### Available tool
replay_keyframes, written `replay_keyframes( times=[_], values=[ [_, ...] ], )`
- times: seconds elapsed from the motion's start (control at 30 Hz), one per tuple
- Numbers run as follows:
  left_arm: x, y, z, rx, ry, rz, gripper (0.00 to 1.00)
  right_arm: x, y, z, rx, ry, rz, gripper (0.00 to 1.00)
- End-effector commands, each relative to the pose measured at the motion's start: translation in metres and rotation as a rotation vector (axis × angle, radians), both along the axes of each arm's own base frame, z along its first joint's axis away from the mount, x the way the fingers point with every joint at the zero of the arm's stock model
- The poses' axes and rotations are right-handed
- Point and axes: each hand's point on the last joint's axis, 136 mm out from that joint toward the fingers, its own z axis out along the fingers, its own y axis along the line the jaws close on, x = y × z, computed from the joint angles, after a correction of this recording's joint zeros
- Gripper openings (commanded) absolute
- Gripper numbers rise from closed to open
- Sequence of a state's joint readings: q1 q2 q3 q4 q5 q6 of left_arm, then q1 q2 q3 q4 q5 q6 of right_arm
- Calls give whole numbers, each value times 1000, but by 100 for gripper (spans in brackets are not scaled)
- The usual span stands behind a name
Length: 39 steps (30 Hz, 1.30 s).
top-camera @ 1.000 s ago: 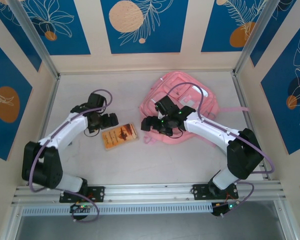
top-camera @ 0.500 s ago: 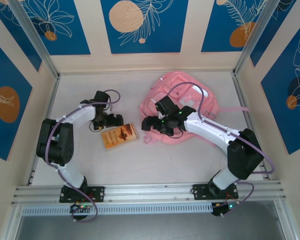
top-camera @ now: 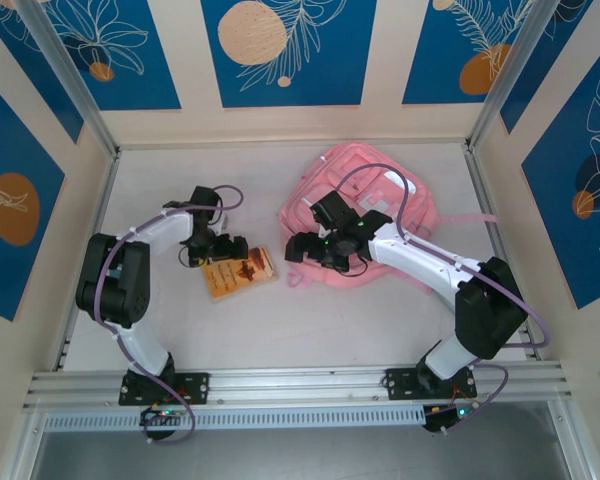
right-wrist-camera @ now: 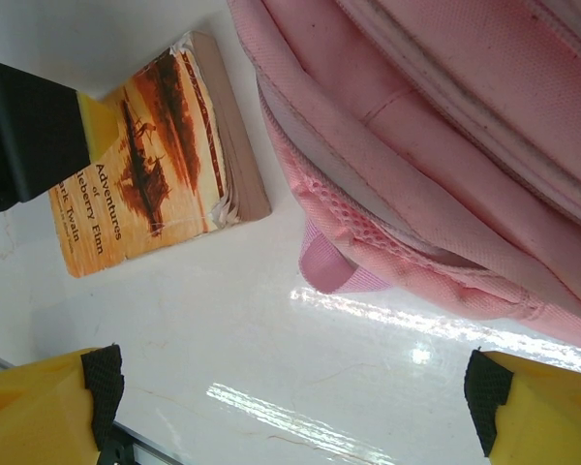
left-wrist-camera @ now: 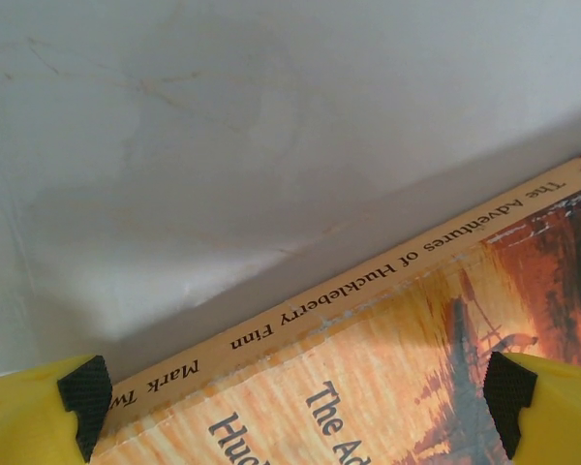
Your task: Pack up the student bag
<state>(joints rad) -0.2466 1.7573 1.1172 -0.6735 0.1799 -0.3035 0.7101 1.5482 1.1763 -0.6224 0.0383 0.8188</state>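
The student bag (top-camera: 380,205), a big soft pink backpack, lies flat at the back right of the table; its open edge and a pink loop (right-wrist-camera: 337,271) show in the right wrist view. A worn orange paperback (top-camera: 242,272), "The Adventures of Huckleberry Finn", lies to the bag's left. My left gripper (top-camera: 225,247) is open at the book's far-left edge, and the spine (left-wrist-camera: 387,281) runs between its fingertips (left-wrist-camera: 82,402). My right gripper (top-camera: 323,258) is open over bare table at the bag's front-left edge, holding nothing. The book (right-wrist-camera: 155,165) and bag (right-wrist-camera: 445,136) lie just beyond its fingers.
Blue-and-cream patterned walls close in the table on three sides. A metal rail (top-camera: 300,385) runs along the near edge. A pink strap (top-camera: 475,218) trails from the bag toward the right wall. Bare white table (top-camera: 310,325) stretches in front of the book and bag.
My left arm has folded in, its elbow swinging right, and its gripper has slid right and down onto the book's edge. The right arm, bag and book have stayed put.
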Motion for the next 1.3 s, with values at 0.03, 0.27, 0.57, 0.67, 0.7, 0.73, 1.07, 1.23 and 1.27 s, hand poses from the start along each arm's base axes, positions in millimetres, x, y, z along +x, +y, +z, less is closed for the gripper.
replay_keyframes(
  times=[0.03,0.27,0.57,0.67,0.7,0.73,1.07,1.23,1.27],
  values=[
    [-26,-6,-3,-34,67,-25,100,2,-4,4,-11,0,-14,92],
    [-52,-10,0,-20,80,-31,96,0,-2,1,-1,10,-12,92],
    [-86,-24,-2,-36,106,-18,80,-6,-2,-10,-7,51,-19,90],
    [-103,-28,-7,-38,133,-11,70,-10,-3,-13,-20,64,-24,88],
    [-110,-30,-9,-45,140,-14,67,-13,-4,-15,-25,71,-26,88],
    [-116,-32,-12,-51,147,-17,64,-16,-4,-17,-31,80,-29,87],
    [-157,-47,-25,-80,158,-35,55,-58,15,-39,-61,112,12,75],
    [-152,-51,-11,-127,100,-23,62,-79,32,-53,-38,148,30,71],
    [-149,-55,-5,-150,86,-28,62,-81,34,-56,-28,170,25,71]
  ],
)
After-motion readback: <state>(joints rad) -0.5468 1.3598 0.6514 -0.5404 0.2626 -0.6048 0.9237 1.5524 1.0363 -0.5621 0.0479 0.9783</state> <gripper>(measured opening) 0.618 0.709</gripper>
